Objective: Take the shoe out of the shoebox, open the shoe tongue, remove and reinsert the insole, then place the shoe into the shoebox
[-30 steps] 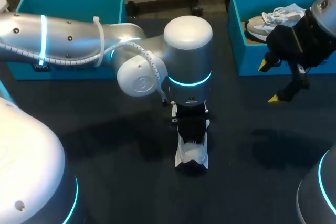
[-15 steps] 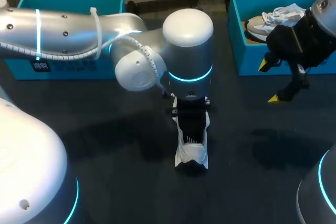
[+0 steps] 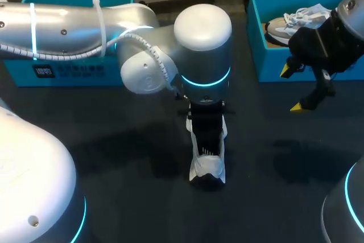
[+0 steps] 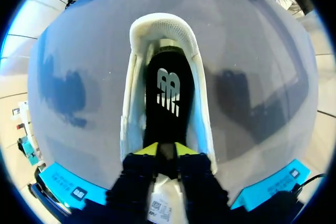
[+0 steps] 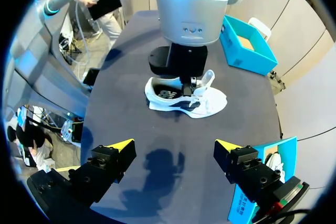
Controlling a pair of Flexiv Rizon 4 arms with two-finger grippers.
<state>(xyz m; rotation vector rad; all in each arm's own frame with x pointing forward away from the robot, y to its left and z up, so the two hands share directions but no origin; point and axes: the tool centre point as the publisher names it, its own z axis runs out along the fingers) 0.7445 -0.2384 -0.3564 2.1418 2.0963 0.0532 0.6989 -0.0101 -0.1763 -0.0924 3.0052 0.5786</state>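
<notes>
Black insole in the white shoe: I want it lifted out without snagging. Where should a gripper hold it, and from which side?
Pinch the black insole at its heel end, coming straight down through the white shoe's open mouth. The tongue and toe cover the front end, while the heel end lies exposed; the left gripper is opening over the tongue end of the mouth.

The shoe had a white mesh-cloth upper and a smooth, matt black insole. The dark counter was matt; the left arm had a glossy silver shell.
</notes>
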